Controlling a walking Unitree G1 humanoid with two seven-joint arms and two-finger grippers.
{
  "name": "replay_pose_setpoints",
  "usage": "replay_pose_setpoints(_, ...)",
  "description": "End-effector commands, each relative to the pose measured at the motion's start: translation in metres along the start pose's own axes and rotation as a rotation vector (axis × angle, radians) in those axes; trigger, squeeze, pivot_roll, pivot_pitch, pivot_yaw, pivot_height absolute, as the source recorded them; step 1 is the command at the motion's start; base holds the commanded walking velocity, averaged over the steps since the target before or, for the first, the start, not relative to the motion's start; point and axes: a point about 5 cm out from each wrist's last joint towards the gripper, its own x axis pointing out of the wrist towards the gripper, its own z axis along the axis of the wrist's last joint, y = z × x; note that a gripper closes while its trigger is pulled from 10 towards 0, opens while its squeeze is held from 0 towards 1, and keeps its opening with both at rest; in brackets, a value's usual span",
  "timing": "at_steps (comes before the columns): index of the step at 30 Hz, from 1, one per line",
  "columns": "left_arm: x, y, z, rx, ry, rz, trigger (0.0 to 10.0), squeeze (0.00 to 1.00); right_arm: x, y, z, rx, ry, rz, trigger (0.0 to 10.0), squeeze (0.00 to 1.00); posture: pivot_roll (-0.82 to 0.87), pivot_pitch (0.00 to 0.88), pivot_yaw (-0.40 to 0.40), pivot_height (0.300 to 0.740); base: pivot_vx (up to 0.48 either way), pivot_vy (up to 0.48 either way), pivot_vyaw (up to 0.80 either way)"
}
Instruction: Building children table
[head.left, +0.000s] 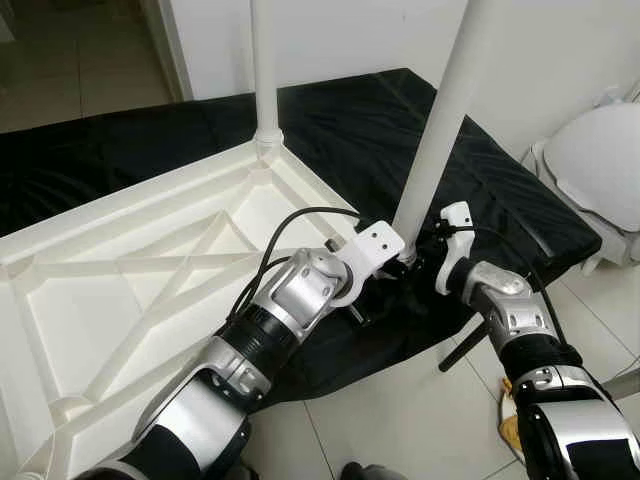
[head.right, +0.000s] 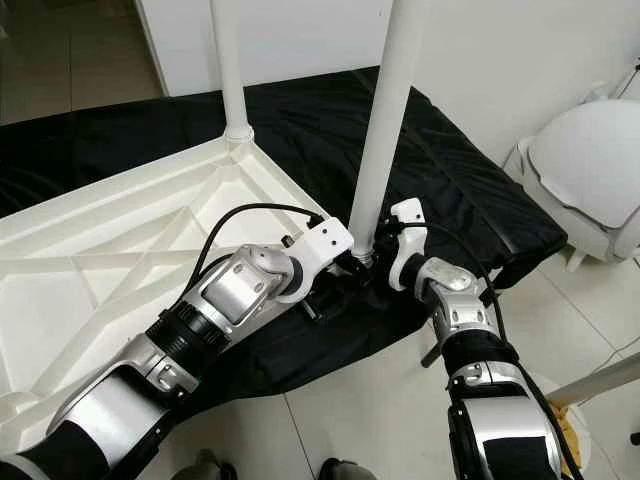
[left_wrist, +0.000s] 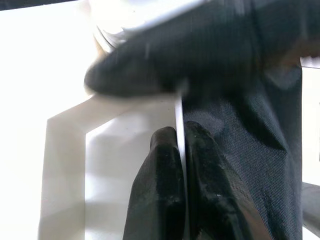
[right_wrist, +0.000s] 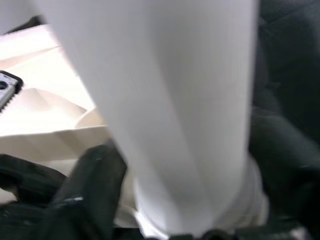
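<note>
While the white tabletop (head.left: 120, 290) lies upside down on a black mat (head.left: 360, 130), 1 white leg (head.left: 265, 70) stands upright in its far corner socket. At the near corner, the left gripper (left_wrist: 180, 150) has its 2 black fingers (left_wrist: 157, 200) pressed together on the tabletop's thin edge. Just right of it, a second leg (head.left: 445, 110) rises at a slight tilt from that corner. The right gripper (right_wrist: 175, 200) holds this leg's base, 1 finger on each side. Farther right, a white domed object (head.left: 600, 165) sits on the tiled floor (head.left: 400, 420).
</note>
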Motion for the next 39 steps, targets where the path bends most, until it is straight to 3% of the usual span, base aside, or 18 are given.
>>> replay_pose_setpoints(1,-0.005,0.002,0.010,0.052,-0.022,0.033,10.0,0.00,0.003,0.004,-0.001,-0.026,0.019,0.063,2.6,0.00,-0.07,0.074,0.029,0.740,0.000,0.000,0.00)
replay_pose_setpoints(2,-0.005,0.002,0.010,0.053,-0.022,0.032,10.0,0.00,0.002,0.004,-0.003,-0.027,0.029,0.074,0.5,0.00,-0.07,0.074,0.029,0.740,0.000,0.000,0.00)
replay_pose_setpoints(4,-0.005,0.001,0.010,0.054,-0.021,0.030,10.0,0.00,0.001,0.004,-0.005,-0.019,0.036,0.086,0.0,0.00,-0.07,0.075,0.029,0.740,0.000,0.000,0.00)
replay_pose_setpoints(11,-0.005,0.000,0.009,0.053,-0.021,0.025,10.0,0.00,-0.004,0.003,-0.012,-0.006,0.059,0.083,0.0,0.00,-0.07,0.077,0.027,0.740,0.000,0.000,0.00)
replay_pose_setpoints(16,-0.005,-0.001,0.009,0.052,-0.020,0.023,10.0,0.00,-0.005,-0.002,-0.019,0.042,0.076,-0.028,0.0,0.00,-0.08,0.076,0.021,0.740,0.000,0.000,0.00)
replay_pose_setpoints(17,-0.005,-0.001,0.009,0.051,-0.020,0.022,10.0,0.00,-0.004,-0.006,-0.022,0.066,0.092,-0.109,0.0,0.00,-0.08,0.075,0.019,0.740,0.000,0.000,0.00)
replay_pose_setpoints(19,-0.005,-0.001,0.009,0.051,-0.020,0.022,10.0,0.00,-0.004,-0.006,-0.022,0.066,0.092,-0.109,0.0,0.00,-0.08,0.075,0.019,0.740,0.000,0.000,0.00)
replay_pose_setpoints(20,-0.005,-0.002,0.009,0.051,-0.020,0.022,10.0,0.00,-0.003,-0.008,-0.024,0.092,0.097,-0.192,0.0,0.00,-0.08,0.073,0.017,0.740,0.000,0.000,0.00)
replay_pose_setpoints(21,-0.005,-0.002,0.009,0.051,-0.020,0.022,10.0,0.00,-0.003,-0.008,-0.024,0.092,0.097,-0.192,0.0,0.00,-0.08,0.073,0.017,0.740,0.000,0.000,0.00)
replay_pose_setpoints(25,-0.004,-0.003,0.009,0.052,-0.022,0.019,10.0,0.00,-0.002,-0.014,-0.034,0.221,0.110,-0.530,0.0,0.00,-0.08,0.068,0.014,0.740,0.000,0.000,0.00)
replay_pose_setpoints(35,-0.003,-0.004,0.011,0.057,-0.028,0.017,10.0,0.00,0.001,-0.007,-0.043,0.227,0.170,-0.825,0.0,0.00,-0.09,0.052,0.005,0.740,0.000,0.000,0.00)
replay_pose_setpoints(39,-0.002,-0.005,0.012,0.057,-0.031,0.017,10.0,0.00,0.007,0.002,-0.045,0.283,0.173,-0.989,0.0,0.00,-0.08,0.047,-0.002,0.740,0.000,0.000,0.00)
